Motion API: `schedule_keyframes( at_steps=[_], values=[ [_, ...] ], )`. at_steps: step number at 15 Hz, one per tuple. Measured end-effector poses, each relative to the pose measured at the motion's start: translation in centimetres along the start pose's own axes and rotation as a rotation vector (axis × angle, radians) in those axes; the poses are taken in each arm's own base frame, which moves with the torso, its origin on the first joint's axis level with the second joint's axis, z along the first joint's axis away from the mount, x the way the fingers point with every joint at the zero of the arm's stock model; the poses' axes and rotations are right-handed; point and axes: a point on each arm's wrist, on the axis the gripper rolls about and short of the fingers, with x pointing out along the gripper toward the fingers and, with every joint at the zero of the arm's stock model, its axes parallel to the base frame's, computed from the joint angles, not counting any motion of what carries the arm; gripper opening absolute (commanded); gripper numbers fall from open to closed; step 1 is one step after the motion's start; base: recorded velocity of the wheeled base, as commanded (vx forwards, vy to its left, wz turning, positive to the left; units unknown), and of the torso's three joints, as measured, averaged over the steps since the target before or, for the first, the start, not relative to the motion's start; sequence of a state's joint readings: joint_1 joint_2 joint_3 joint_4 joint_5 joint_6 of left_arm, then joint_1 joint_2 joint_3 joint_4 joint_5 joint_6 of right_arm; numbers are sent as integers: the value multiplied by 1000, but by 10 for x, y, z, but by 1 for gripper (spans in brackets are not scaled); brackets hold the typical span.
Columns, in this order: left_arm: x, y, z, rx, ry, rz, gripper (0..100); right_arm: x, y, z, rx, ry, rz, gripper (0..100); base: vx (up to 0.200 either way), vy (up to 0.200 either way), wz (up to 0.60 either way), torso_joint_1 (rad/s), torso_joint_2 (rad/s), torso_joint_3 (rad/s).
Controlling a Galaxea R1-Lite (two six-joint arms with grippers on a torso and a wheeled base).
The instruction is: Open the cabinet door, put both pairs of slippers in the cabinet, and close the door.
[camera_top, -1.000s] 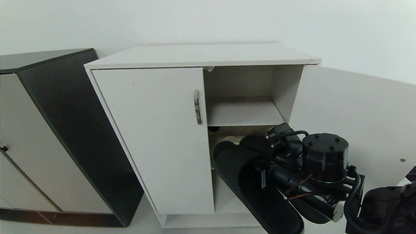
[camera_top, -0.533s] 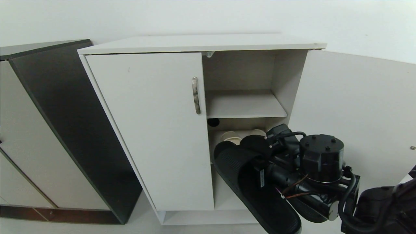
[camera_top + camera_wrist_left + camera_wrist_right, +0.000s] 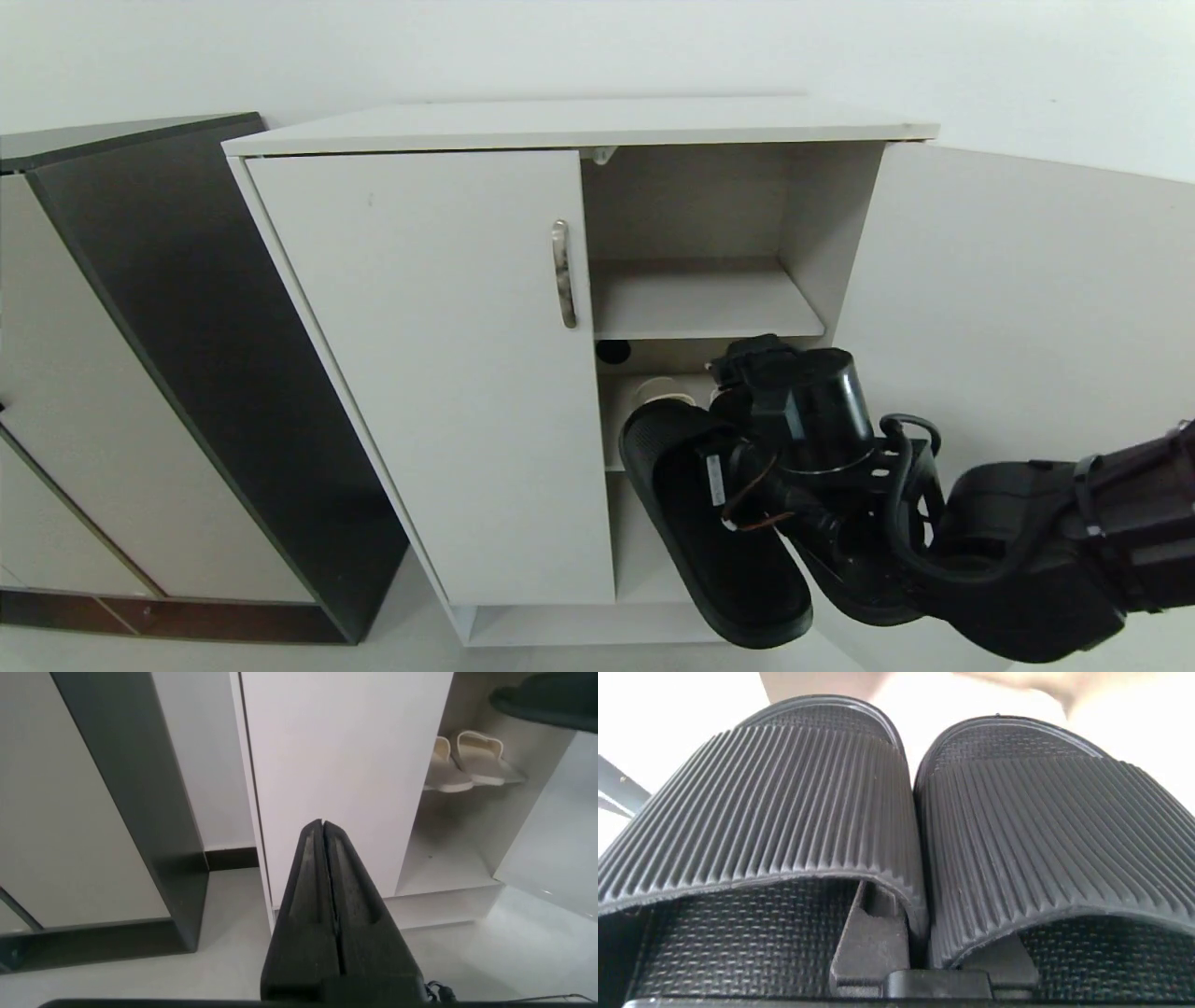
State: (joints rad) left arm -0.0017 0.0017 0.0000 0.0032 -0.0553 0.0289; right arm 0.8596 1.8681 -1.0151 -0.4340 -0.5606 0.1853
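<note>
Head view: right end effector [image 3: 739,469] with black slippers [image 3: 724,560] before open cabinet [image 3: 579,126]

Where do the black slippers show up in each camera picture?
Head view: black slippers, lower right, before the open cabinet.
Left wrist view: dark edge near the white slippers.
Right wrist view: close up, on the right gripper.
Landmark, head and left wrist: white slippers.
</note>
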Motion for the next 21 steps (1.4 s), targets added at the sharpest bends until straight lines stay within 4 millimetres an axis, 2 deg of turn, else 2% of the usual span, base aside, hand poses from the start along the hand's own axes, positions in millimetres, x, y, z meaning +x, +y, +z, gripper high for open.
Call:
schedule_keyframes(
  at_steps=[3,5,13,21],
  values=[
    [0,0,0,1,0,0,0,-20,11,47,94,-58,-157,0,0,0,0,0,0,0],
    [0,0,0,1,0,1,0,-25,16,66,137,-109,-185,0,0,0,0,0,0,0],
    [0,0,0,2,0,0,0,-9,13,64,137,-101,-223,0,0,0,0,0,0,0],
    [0,0,0,2,0,1,0,0,7,62,134,-92,-249,0,200,0,0,3,1,4]
  ],
)
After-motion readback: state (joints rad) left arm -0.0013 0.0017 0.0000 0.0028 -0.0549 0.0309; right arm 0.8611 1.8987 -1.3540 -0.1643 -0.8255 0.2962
